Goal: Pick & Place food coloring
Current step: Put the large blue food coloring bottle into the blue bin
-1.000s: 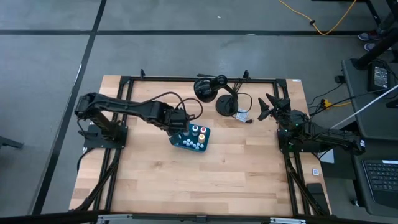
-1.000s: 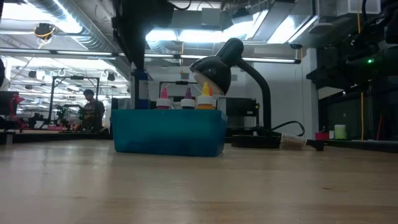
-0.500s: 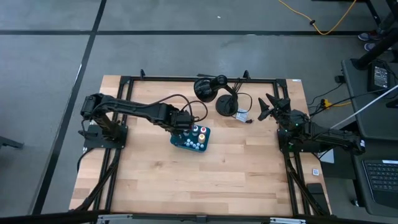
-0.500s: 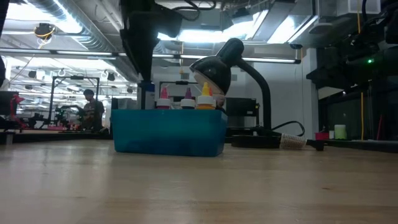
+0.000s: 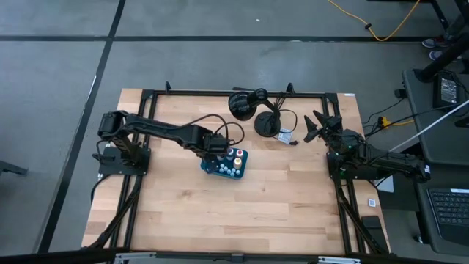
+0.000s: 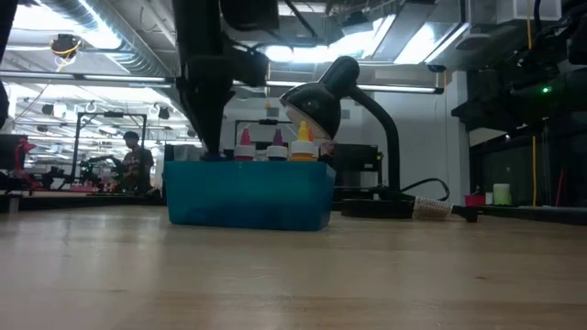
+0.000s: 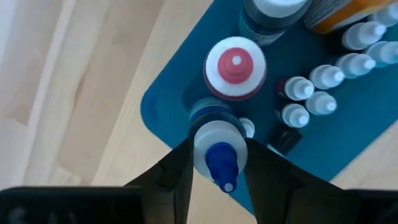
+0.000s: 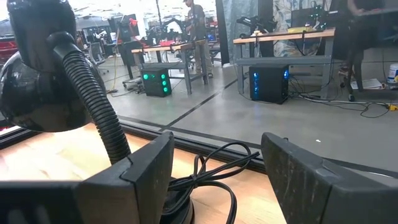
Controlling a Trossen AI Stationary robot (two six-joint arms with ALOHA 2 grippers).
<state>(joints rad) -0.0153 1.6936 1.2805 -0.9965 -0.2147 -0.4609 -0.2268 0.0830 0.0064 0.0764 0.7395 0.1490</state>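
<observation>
Left wrist view, nearest first: my left claw [image 7: 217,163] is clamped on a blue-tipped food coloring bottle [image 7: 217,149], one dark finger pressed to each side of its white cap. Just beyond it a red-tipped bottle [image 7: 235,67] stands upright in the teal tray [image 7: 163,106], with a cluster of small white-capped bottles [image 7: 311,87] beside it and an orange-bodied bottle [image 7: 339,11] at the tray's far end. The held bottle sits over the tray's near corner; whether it touches the tray floor I cannot tell.

High view: the tray lies near the middle of the wooden surface [image 5: 234,205], my left arm reaching across to it. Farther back stands a black desk lamp [image 5: 253,103] with its coiled cable. My right claw [image 5: 316,126] waits at the surface's right edge, well apart from the tray, its fingers spread with nothing between them.

Low view: coloured bottle tops [image 6: 275,145] rise above the tray wall, the lamp behind them, and a person [image 6: 136,160] stands far off in the room.
</observation>
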